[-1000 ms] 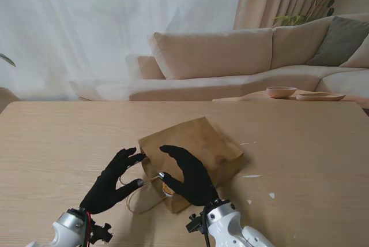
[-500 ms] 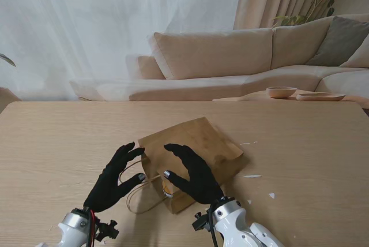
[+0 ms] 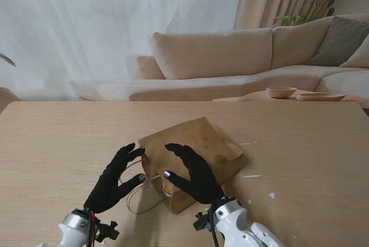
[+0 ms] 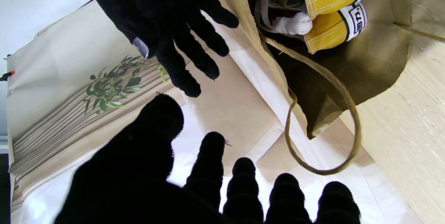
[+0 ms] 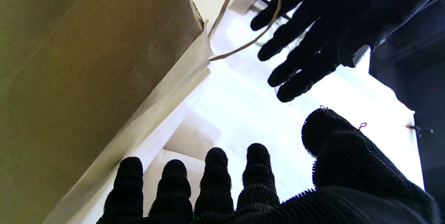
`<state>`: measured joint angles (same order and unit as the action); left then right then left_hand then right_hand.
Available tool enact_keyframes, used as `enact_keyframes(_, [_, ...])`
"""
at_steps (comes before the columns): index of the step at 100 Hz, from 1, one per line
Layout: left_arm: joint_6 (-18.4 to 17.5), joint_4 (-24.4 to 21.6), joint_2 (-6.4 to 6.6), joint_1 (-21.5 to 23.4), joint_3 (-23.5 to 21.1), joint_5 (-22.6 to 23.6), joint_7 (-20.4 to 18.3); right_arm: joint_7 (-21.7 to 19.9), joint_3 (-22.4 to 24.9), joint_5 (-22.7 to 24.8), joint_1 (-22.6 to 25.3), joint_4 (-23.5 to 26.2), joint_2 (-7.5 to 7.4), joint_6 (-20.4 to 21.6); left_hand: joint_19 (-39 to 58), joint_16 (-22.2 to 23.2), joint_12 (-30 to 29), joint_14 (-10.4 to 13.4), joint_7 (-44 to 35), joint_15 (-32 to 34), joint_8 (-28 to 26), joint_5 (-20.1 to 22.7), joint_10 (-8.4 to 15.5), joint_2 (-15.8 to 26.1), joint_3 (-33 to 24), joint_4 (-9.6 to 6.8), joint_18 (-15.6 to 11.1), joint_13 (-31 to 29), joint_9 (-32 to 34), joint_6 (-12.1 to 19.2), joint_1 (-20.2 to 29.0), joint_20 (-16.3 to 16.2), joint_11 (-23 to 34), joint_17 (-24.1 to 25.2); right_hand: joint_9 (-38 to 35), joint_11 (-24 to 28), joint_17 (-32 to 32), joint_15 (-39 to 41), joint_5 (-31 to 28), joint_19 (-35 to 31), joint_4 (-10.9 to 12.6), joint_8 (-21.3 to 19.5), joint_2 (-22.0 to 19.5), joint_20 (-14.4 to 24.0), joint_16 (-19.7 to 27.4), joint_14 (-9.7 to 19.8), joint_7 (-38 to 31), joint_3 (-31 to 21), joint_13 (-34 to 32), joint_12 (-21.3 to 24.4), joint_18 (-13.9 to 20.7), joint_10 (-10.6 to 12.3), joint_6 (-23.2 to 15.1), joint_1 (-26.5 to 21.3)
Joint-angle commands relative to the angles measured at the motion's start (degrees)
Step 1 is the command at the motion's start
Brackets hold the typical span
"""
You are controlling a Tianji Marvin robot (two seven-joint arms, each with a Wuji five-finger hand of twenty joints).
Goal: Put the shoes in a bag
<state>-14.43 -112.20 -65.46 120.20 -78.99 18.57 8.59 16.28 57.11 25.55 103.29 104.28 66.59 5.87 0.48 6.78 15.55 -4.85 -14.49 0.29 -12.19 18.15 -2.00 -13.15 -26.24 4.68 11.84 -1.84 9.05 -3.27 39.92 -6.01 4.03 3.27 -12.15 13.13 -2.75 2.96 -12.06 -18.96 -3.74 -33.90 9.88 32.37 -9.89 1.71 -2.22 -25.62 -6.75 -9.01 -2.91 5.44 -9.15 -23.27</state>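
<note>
A brown paper bag (image 3: 199, 149) lies on its side on the wooden table (image 3: 57, 137), its mouth toward me. Inside it the left wrist view shows yellow shoes (image 4: 333, 5) with white laces and black-and-white bands. A cord handle (image 4: 326, 126) loops out of the bag's mouth onto the table. My left hand (image 3: 112, 180) hovers just left of the mouth, fingers spread, holding nothing. My right hand (image 3: 193, 175) hangs over the near end of the bag, fingers apart, also holding nothing. Both hands wear black gloves.
A beige sofa (image 3: 230, 62) and a low table with a bowl (image 3: 281, 92) and a plate (image 3: 320, 96) stand beyond the far edge. Small white scraps (image 3: 252, 176) lie on the table right of the bag.
Both hands have drifted slightly away from me and a little right over the last second. The bag has not moved.
</note>
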Motion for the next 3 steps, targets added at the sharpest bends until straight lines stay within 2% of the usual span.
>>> enact_keyframes(1, [0.3, -0.5, -0.15, 0.4, 0.3, -0.1, -0.9, -0.5, 0.0, 0.2, 0.5, 0.4, 0.48, -0.1, -2.0, -1.4, -0.5, 2.0, -0.3, -1.4, 0.6, -1.6, 2.7, 2.4, 1.4, 0.04, 0.3, 0.5, -1.6, 2.4, 0.0, 1.9, -1.6, 0.3, 1.2, -1.0, -0.8, -0.9, 2.1, 1.5, 2.6, -0.9, -2.9, 1.1, -0.6, 2.2, 1.1, 1.9, 1.4, 0.4, 1.5, 2.4, -2.7, 1.3])
enact_keyframes(3, [0.3, -0.5, -0.15, 0.4, 0.3, -0.1, -0.9, -0.4, 0.0, 0.2, 0.5, 0.4, 0.49, -0.1, -2.0, -1.4, -0.5, 2.0, -0.3, -1.4, 0.6, -1.6, 2.8, 2.4, 1.4, 0.06, 0.2, 0.5, -1.5, 2.4, -0.1, 2.0, -1.5, 0.2, 1.2, -1.0, -0.8, -0.8, 2.0, 1.5, 2.7, -0.9, -2.9, 1.1, -0.6, 2.2, 1.1, 1.9, 1.4, 0.4, 1.5, 2.4, -2.7, 1.3])
